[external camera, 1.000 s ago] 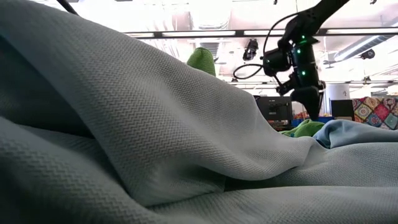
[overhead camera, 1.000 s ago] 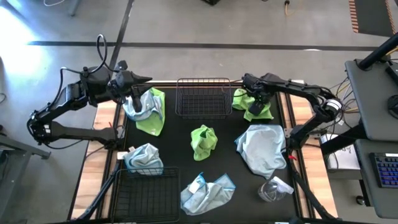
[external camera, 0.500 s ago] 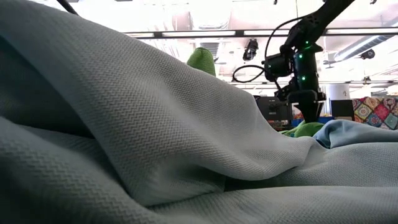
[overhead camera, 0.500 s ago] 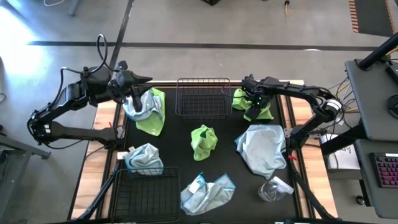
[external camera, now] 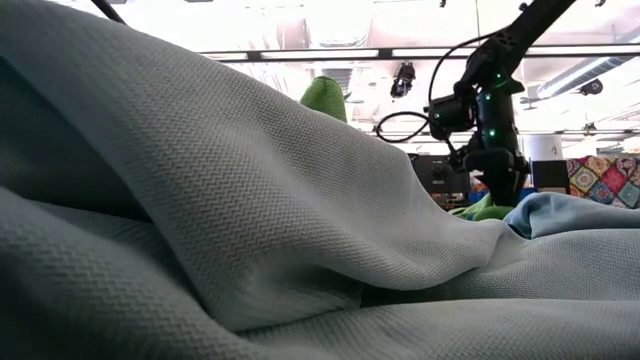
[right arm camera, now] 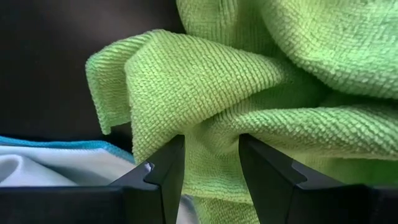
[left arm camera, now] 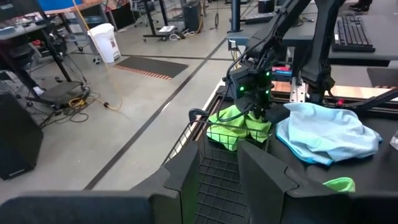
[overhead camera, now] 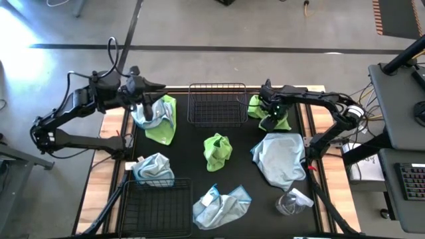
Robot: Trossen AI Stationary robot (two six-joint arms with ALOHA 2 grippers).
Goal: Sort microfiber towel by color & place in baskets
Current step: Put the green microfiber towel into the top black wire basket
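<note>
Crumpled green towel (right arm camera: 249, 106) (no clear long axis) below right gripper's parted jaws; left jaws parted

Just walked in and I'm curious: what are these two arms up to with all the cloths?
They are sorting towels by color into baskets. The right gripper is open over a green towel beside the far basket. The left gripper hovers over a blue-and-green pile. Both baskets, including the near basket, hold nothing yet.

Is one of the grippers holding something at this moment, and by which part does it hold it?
The right gripper holds nothing yet, its jaws open over a bunched fold of a green towel beside the far basket. The left gripper holds nothing visible.
</note>
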